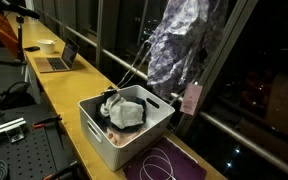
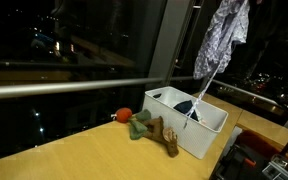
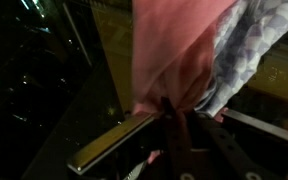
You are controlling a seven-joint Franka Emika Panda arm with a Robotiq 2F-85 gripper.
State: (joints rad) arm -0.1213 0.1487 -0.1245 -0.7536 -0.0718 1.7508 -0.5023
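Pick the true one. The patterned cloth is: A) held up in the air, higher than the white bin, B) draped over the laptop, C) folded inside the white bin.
A: the patterned cloth hangs well above the white bin, pinched in the pincer.

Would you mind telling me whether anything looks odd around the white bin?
Yes: a patterned garment hangs in the air above the bin, pinched in the jaws, its cords trailing down to the bin. Small toys lie outside, beside its wall.
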